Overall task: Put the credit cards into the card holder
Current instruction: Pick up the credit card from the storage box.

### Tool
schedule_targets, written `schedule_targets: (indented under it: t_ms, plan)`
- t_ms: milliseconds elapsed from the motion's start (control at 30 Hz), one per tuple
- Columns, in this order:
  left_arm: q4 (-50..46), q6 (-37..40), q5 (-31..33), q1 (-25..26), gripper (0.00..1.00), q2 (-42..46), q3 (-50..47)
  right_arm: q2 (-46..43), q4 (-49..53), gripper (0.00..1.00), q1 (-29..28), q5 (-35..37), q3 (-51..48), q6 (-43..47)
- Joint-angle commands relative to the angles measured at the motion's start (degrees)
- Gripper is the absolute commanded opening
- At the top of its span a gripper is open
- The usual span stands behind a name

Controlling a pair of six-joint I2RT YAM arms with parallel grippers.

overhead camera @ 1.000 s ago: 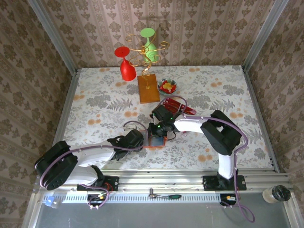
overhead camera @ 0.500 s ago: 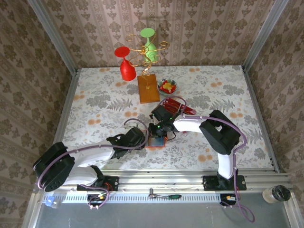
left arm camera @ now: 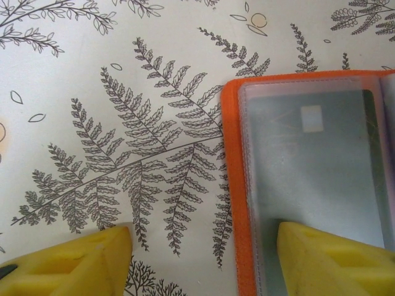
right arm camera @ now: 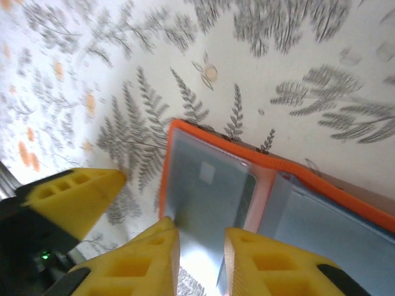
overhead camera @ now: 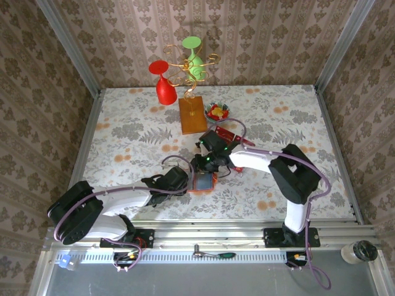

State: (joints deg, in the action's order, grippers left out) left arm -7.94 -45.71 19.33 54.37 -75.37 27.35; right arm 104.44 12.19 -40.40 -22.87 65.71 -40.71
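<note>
The orange card holder (overhead camera: 203, 182) lies open on the tablecloth near the front middle. Its clear sleeve holds a grey-looking card with a pale chip square (left arm camera: 311, 118). My left gripper (left arm camera: 203, 262) is open. Its right finger (left arm camera: 336, 259) rests on the sleeve just inside the holder's orange edge (left arm camera: 231, 185), and its left finger (left arm camera: 80, 262) is over bare cloth. My right gripper (right arm camera: 200, 262) hovers low over the same sleeve (right arm camera: 207, 191), jaws a little apart, the shiny plastic running between them. Red credit cards (overhead camera: 223, 133) lie behind the right wrist, partly hidden by it.
A brown wooden block (overhead camera: 192, 116) with a gold wire stand carries a red glass (overhead camera: 163, 86) and a green glass (overhead camera: 194, 55) at the back. A bowl of candies (overhead camera: 218, 111) sits right of the block. Patterned walls close in three sides.
My right gripper's jaws have parted slightly and its wrist has drawn back a little from the holder. The left gripper has stayed at the holder's left edge.
</note>
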Motion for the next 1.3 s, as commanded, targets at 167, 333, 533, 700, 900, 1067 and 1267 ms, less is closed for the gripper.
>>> schedule_targets:
  t_ms: [167, 333, 533, 700, 900, 1067, 1267]
  plan:
    - [-1.6, -1.2, 0.4, 0.5, 0.64, -0.4, -0.7, -7.6, 17.5, 0.33, 7.6, 13.5, 6.3, 14.2]
    - [-1.5, -1.1, 0.4, 0.5, 0.64, -0.3, -0.7, -6.1, 25.5, 0.34, 8.0, 23.7, 11.1, 23.1]
    - [-1.7, -1.2, 0.4, 0.6, 0.64, -0.2, -0.7, -3.8, 28.3, 0.34, 7.9, 29.1, 14.6, 27.3]
    - [-1.8, -1.2, 0.4, 0.4, 0.64, -0.2, -0.7, -0.8, 29.3, 0.35, 7.7, 30.6, 17.7, 29.1]
    - [-1.4, -1.2, 0.4, 0.5, 0.64, -0.3, -0.7, 2.9, 29.9, 0.35, 7.4, 30.6, 20.7, 29.7]
    - [-1.4, -1.2, 0.4, 0.5, 0.64, -0.3, -0.6, 5.6, 30.1, 0.35, 6.7, 30.6, 22.3, 29.9]
    - [-1.3, -1.2, 0.4, 0.4, 0.64, -0.4, -0.5, 7.1, 30.6, 0.32, 6.5, 29.3, 22.9, 30.6]
